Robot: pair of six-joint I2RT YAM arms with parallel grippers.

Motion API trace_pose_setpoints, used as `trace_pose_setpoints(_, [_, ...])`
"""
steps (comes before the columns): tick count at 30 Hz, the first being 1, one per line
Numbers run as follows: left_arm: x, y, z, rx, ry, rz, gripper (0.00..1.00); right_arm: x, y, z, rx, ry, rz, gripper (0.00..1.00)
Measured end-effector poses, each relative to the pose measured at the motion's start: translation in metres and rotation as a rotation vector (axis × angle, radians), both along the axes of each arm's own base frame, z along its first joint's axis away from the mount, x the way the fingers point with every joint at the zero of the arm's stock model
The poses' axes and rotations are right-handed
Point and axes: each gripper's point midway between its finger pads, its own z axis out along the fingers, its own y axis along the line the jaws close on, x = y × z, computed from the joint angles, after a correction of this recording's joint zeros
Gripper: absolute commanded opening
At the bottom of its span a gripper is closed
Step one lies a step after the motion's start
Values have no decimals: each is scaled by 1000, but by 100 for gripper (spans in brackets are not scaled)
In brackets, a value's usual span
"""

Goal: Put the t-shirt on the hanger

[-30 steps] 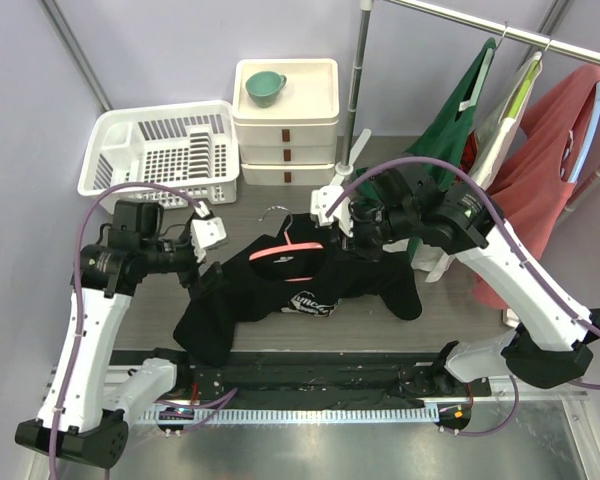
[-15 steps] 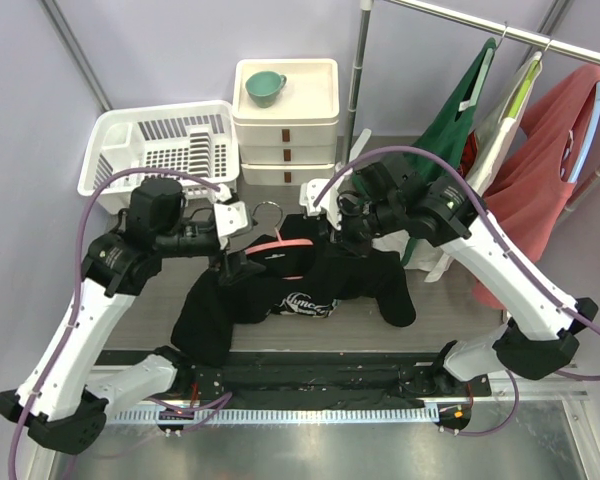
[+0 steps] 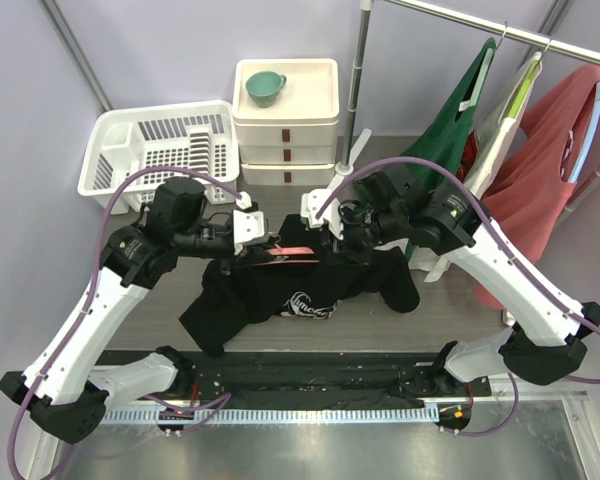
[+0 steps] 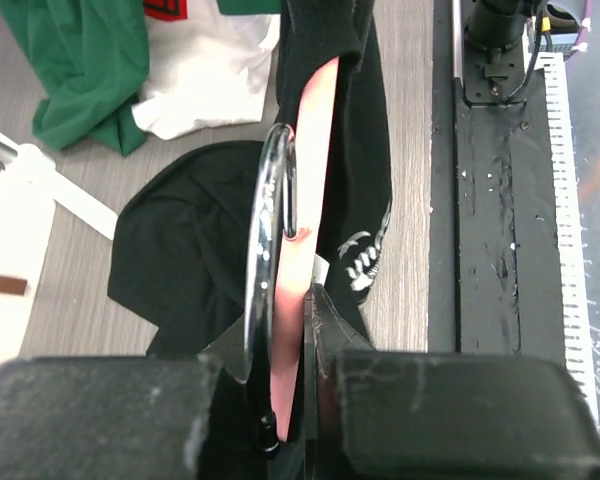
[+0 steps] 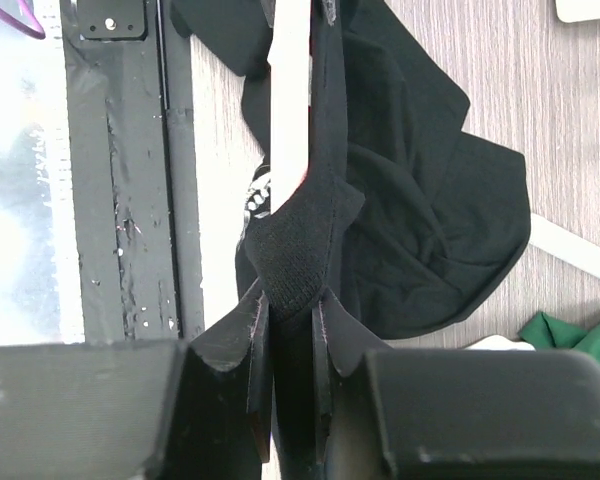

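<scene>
Two grippers meet over the middle of the desk [image 3: 440,320]: the left gripper [image 3: 252,235] is clamped on the hanger [image 3: 292,252], while the right gripper [image 3: 318,222] pinches the t-shirt [image 3: 305,298] at its shoulder, so threading looks underway, and next the fabric needs drawing over the hanger's arm.

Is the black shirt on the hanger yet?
Partly on. The hanger runs inside the t-shirt, but the fabric hangs bunched, not spread.

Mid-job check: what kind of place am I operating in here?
Likely a lab cell staged as a household laundry corner: a clothes rail with hung garments, a white dish rack, and a white drawer unit with a teal cup on top.
</scene>
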Motion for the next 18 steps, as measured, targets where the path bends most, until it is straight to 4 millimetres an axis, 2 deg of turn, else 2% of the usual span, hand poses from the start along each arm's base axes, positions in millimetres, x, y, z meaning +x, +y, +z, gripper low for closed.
trace_pose_setpoints(2, [-2,-1,1,-2,-11,-12,0,-2,-2,0,4,-8,0,26])
trace_pose_setpoints(5, [-2,0,-1,8,-27,-23,0,1,-5,1,11,-31,-19,37])
trace_pose_setpoints(8, [-3,4,-6,34,-26,-27,0,-6,-25,-3,-13,-46,-55,43])
trace_pose_setpoints(10, [-4,5,-9,45,-20,-34,0,-10,-35,-2,-19,-53,-70,58])
trace_pose_setpoints(11, [-5,4,-11,50,-15,-42,0,-14,-40,0,-20,-55,-76,74])
trace_pose_setpoints(12, [-4,4,-12,55,-14,-48,0,-17,-45,1,-21,-57,-79,79])
trace_pose_setpoints(15, [1,3,-12,70,-7,-51,0,-23,-53,3,-31,-44,-87,84])
trace_pose_setpoints(18, [5,-1,-10,95,-1,-67,0,-23,-46,12,-26,-10,-87,80])
